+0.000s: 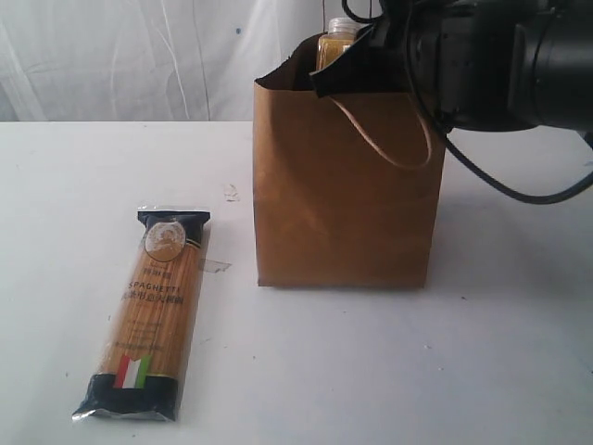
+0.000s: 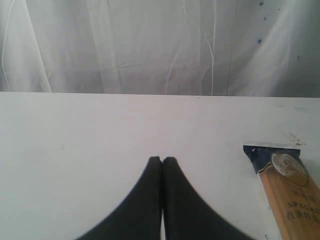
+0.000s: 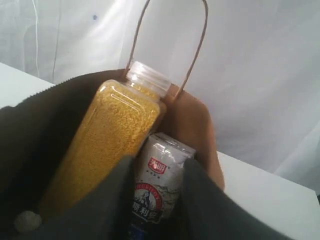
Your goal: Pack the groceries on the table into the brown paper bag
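Toward the far edge of the table, a little right of its middle: the brown paper bag, upright, mouth open, one flat paper handle hanging down its near face. Inside it, tilted against one wall, the yellow-grain bottle with white cap, neck and cap poking above the rim. Just beside the bottle and lower in the bag, a small white-blue carton with a red logo. Over the bag's mouth, reaching in from the right edge side, the right gripper, fingers parted about a third of the way, the carton showing in the gap between them; no clear pinch on it, nothing else in hold. Flat near the near-left corner, well apart from the bag: the long spaghetti packet with Italian flag, flag end toward the near edge, dark top end toward the far edge. Well above bare tabletop on the left side, the left gripper, fingertips pressed together, empty, with the packet's top end off to one side. Near the bag's left foot, a small scrap of tape.
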You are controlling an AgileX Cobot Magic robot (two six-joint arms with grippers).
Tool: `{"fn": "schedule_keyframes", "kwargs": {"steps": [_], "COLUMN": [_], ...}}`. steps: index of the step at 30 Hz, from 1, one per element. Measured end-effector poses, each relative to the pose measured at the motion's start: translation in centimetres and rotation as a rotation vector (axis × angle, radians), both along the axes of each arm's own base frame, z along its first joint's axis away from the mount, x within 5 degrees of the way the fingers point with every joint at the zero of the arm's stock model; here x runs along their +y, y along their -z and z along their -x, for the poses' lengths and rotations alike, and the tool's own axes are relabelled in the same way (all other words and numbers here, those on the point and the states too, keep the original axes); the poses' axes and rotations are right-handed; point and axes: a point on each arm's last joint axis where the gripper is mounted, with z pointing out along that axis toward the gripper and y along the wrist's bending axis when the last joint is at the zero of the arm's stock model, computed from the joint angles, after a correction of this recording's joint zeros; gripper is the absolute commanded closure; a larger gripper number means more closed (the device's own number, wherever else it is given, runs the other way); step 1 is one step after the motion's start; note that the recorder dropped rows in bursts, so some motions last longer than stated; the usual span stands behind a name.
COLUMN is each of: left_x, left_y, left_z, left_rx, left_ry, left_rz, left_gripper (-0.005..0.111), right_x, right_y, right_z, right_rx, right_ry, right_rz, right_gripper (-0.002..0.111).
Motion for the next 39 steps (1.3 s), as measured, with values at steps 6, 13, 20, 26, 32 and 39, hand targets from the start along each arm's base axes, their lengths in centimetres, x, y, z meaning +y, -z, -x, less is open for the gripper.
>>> {"fn": "schedule_keyframes", "kwargs": {"steps": [6, 13, 20, 26, 32, 39], "left_x": [0.0, 0.0, 0.0, 0.0, 0.0, 0.0], "left_y": [0.0, 0.0, 0.0, 0.0, 0.0, 0.0], "left_z": [0.0, 0.0, 0.0, 0.0, 0.0, 0.0], "left_rx": [0.0, 0.0, 0.0, 0.0, 0.0, 0.0], "left_ry": [0.0, 0.0, 0.0, 0.0, 0.0, 0.0], "left_rz": [0.0, 0.0, 0.0, 0.0, 0.0, 0.0], "left_gripper": [0.106, 0.106, 0.106, 0.106, 0.106, 0.106], "right_x": [0.0, -0.5, -3.4, -8.1, -11.0, -10.3], "right_y": [0.0, -2.2, -7.8, -10.0, -5.1, 1.5], "right_z": [0.0, 1.3, 4.9, 7.1, 7.4, 8.1], "right_rx": [0.003, -0.042, -0.188, -0.22, -0.078, 0.033], "right_ry": [0.0, -0.022, 0.0, 0.285, 0.509, 0.376], "right_rz": [-0.005, -0.058, -0.058, 0.092, 0.259, 0.15], "right_gripper": [0.075, 0.084, 0.108, 0.108, 0.108, 0.108]}}
